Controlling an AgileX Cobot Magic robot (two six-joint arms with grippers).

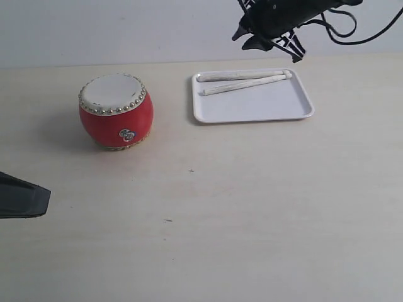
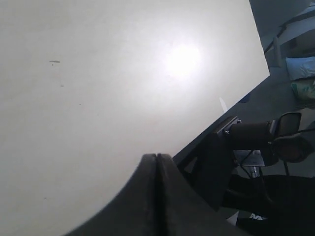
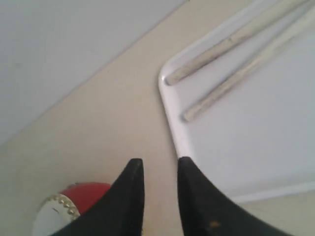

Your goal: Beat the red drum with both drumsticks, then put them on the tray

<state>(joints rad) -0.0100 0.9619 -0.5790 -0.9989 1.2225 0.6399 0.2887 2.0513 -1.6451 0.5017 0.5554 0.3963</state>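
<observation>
The red drum [image 1: 116, 112] stands upright on the table at the left, its cream skin facing up; a bit of it shows in the right wrist view [image 3: 74, 201]. Both drumsticks [image 1: 244, 80] lie side by side in the far part of the white tray [image 1: 252, 107], also seen as two pale sticks [image 3: 231, 78] on the tray [image 3: 170, 113]. My right gripper [image 1: 249, 38] hangs above the tray's far edge, open and empty [image 3: 160, 164]. My left gripper [image 1: 25, 195] is held high at the left edge, its jaws pressed together with nothing between them [image 2: 157, 157].
The pale table [image 1: 220, 207] spreads wide in front of the drum and tray. The left wrist view shows the table's edge [image 2: 236, 105] with dark stands and clutter beyond it. Black cables [image 1: 352, 28] trail from the right arm.
</observation>
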